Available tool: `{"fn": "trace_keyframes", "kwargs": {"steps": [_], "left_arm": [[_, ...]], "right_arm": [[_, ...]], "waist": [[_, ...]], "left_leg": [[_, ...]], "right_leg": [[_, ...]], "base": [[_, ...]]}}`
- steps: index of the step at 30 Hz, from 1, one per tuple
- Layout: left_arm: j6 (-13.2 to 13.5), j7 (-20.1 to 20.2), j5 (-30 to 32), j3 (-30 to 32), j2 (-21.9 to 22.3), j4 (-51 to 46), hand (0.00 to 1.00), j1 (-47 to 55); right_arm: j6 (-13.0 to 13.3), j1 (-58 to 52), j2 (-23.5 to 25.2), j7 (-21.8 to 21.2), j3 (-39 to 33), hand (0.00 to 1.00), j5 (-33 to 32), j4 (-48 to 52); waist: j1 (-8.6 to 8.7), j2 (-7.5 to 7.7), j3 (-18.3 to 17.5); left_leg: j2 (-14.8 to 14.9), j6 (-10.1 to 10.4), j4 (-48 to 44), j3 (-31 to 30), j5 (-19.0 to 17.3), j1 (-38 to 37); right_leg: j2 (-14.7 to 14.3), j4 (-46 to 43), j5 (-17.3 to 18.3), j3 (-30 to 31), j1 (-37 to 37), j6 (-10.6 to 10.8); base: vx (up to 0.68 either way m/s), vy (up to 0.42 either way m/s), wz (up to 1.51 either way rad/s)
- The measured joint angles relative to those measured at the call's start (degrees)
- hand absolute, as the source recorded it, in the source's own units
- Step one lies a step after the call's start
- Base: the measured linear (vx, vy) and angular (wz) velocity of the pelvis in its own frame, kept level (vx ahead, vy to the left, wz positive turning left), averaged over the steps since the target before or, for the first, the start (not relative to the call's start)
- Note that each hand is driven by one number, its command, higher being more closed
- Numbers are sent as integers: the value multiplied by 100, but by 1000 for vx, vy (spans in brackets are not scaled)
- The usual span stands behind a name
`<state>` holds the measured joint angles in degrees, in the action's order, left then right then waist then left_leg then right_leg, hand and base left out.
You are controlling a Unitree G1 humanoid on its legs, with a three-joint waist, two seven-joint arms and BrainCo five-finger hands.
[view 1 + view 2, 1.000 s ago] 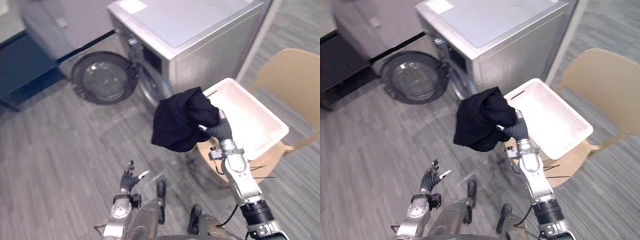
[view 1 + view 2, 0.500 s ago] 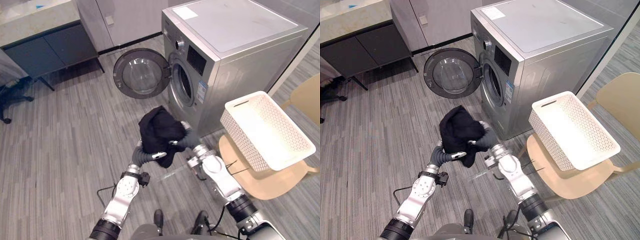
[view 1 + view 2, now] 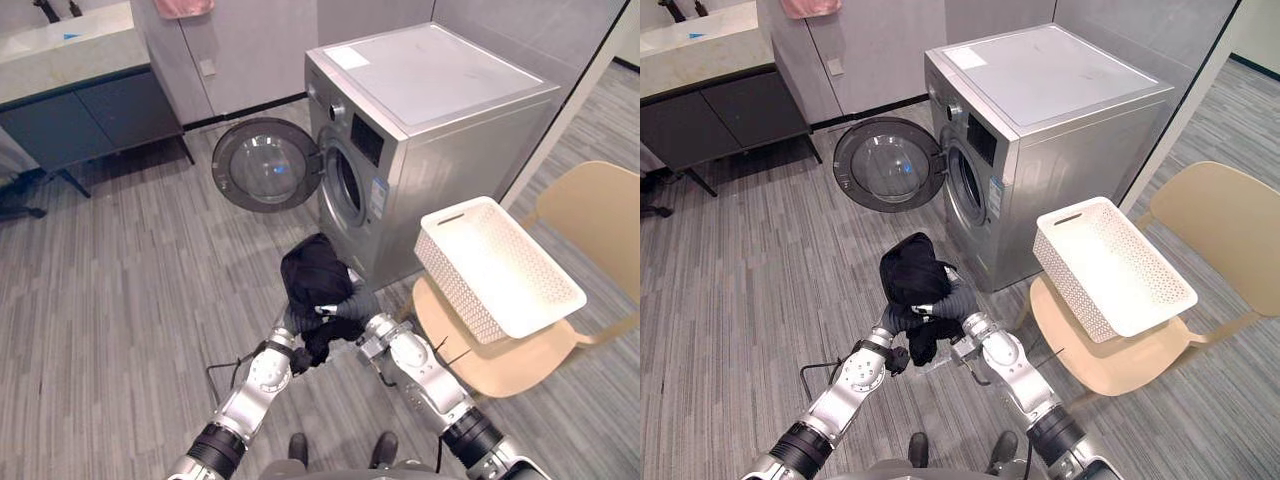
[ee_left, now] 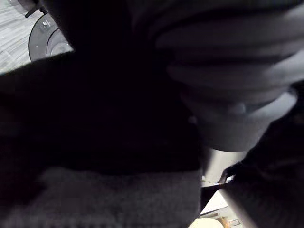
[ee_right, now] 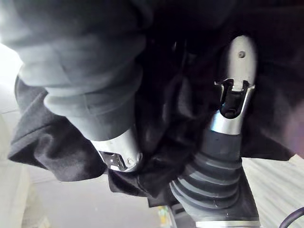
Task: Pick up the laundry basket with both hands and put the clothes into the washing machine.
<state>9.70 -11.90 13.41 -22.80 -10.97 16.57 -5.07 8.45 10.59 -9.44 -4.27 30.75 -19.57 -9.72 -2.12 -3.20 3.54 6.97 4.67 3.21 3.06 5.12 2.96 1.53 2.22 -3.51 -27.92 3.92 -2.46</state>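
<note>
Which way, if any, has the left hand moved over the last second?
Yes. The left hand rose from low and apart to meet the black garment beside the right hand, nearer the front of the washing machine.

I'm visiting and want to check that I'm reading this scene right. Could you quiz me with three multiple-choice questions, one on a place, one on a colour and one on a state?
1. The white basket stands on: A) the floor B) the tan chair C) the dark cabinet.
2. The garment between the left hand and the right hand is: A) black B) red C) yellow.
3. The door of the washing machine is: A) shut B) swung open C) missing.

Answers: 1 B, it rests on the chair's seat; 2 A, the bundle is black; 3 B, the round door hangs open beside the drum opening.
</note>
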Motion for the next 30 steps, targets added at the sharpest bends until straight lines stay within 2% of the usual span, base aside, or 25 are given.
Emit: {"fn": "trace_keyframes", "kwargs": {"steps": [4, 7, 10, 13, 14, 16, 17, 19, 20, 22, 23, 24, 25, 26, 27, 28, 29, 30], "left_arm": [[-29, -14, -44, 175, 87, 33, 100, 229], [-38, 52, -57, 422, 240, 140, 100, 483], [-38, 67, -213, 820, 296, 142, 100, 813], [-42, 65, -397, 1162, 281, 232, 100, 911], [-42, 62, -473, 1248, 278, 295, 100, 916], [-42, 67, -581, 1374, 328, 434, 100, 949], [-40, 60, -666, 1532, 365, 447, 100, 1078], [-42, 59, -720, 1724, 367, 515, 100, 1253], [-46, 65, -741, 1867, 379, 583, 100, 1383], [-78, 73, -803, 2087, 401, 651, 100, 1599], [-112, 82, -828, 2194, 399, 649, 100, 1763], [-129, 90, -829, 2226, 401, 653, 100, 1794], [-209, 135, -830, 2295, 409, 662, 100, 1875], [-238, 182, -826, 2343, 394, 656, 100, 1973], [-252, 181, -826, 2382, 372, 652, 100, 2015], [-277, 180, -823, 2473, 345, 671, 100, 2050], [-306, 174, -825, 2523, 312, 727, 100, 2025], [-308, 168, -826, 2562, 270, 777, 100, 1986]], "right_arm": [[8, -254, 0, -105, -285, 0, 409, 43], [3, -600, -65, -95, -607, 0, 1024, 224], [8, -896, -212, 102, -1135, 0, 1916, 392], [26, -1054, -469, 431, -1671, 0, 2639, 439], [21, -1132, -588, 559, -1807, 0, 2884, 431], [18, -1272, -680, 696, -1934, 0, 3194, 419], [19, -1303, -673, 755, -2021, 0, 3331, 288], [6, -1345, -508, 778, -2073, 0, 3404, 16], [-4, -1374, -339, 779, -2144, 0, 3425, -194], [-13, -1393, -71, 781, -2274, 0, 3423, -614], [-43, -1466, 127, 792, -2475, 0, 3425, -943], [-67, -1491, 158, 793, -2528, 0, 3427, -1002], [-135, -1553, 197, 798, -2641, 0, 3428, -1139], [-223, -1604, 188, 810, -2731, 0, 3428, -1226], [-238, -1634, 191, 823, -2783, 0, 3427, -1266], [-233, -1654, 203, 856, -2813, 0, 3426, -1366], [-239, -1699, 240, 867, -2814, 0, 3422, -1491], [-237, -1733, 247, 868, -2815, 0, 3420, -1510]], "waist": [[-6, 3, -2], [-17, 6, -2], [-29, 25, 7], [-39, 79, 15], [-29, 96, 24], [-14, 113, 24], [-24, 129, 23], [-45, 197, -1], [-50, 210, -1], [-84, 289, 49], [-126, 395, 113], [-134, 424, 131], [-142, 462, 154], [-125, 493, 171], [-97, 500, 188], [-21, 504, 257], [12, 428, 308], [20, 441, 314]], "left_leg": [[42, 0, -3, 2, 0, -4], [56, 0, -1, -11, 0, 5], [61, -1, -34, -140, 0, 117], [2, -8, -298, -292, 5, 578], [8, -307, -373, 102, -58, 701], [77, -560, -518, 806, -132, 734], [80, -443, -598, 876, -62, 732], [13, -416, -627, 885, -80, 727], [-19, -333, -630, 889, -138, 719], [-117, -360, -824, 906, -374, 739], [-211, -396, -1194, 901, -729, 764], [-226, -394, -1301, 890, -827, 763], [-347, -438, -1528, 800, -1070, 746], [-458, -491, -1675, 695, -1268, 688], [-539, -553, -1757, 583, -1359, 637], [-543, -600, -1806, 367, -1446, 471], [-464, -630, -1808, 145, -1542, 381], [-426, -621, -1751, 58, -1567, 315]], "right_leg": [[-56, 3, 20, 14, 0, -21], [-68, -26, 102, -4, 3, 31], [-2, -350, 318, -115, 161, 54], [266, -936, 684, -518, 513, 79], [430, -1141, 857, -710, 584, 78], [649, -1417, 1039, -878, 586, 182], [736, -1594, 1128, -893, 591, 271], [847, -1697, 1196, -905, 594, 355], [902, -1747, 1218, -917, 592, 391], [1098, -1956, 1308, -949, 580, 523], [1412, -2458, 1499, -944, 581, 638], [1519, -2657, 1559, -928, 586, 636], [1788, -3293, 1605, -721, 711, 558], [1989, -4010, 1450, -198, 960, 321], [2068, -4541, 1233, 217, 1179, 100], [2053, -5175, 1112, 736, 1516, 269], [1684, -5129, 1523, 1005, 1697, 441], [1416, -4873, 1648, 1107, 1808, 431]], "base": [[4, 3, -1], [12, 21, 4], [10, 27, 24], [-18, 19, 64], [-25, 38, 85], [36, 32, 73], [111, 40, 47], [109, 52, 14], [127, 58, 12], [159, 84, 13], [129, 81, 15], [149, 83, 30], [122, 89, 40], [210, 171, 52], [291, 172, 59], [330, 125, 64], [298, 53, 62], [288, 39, 58]]}}
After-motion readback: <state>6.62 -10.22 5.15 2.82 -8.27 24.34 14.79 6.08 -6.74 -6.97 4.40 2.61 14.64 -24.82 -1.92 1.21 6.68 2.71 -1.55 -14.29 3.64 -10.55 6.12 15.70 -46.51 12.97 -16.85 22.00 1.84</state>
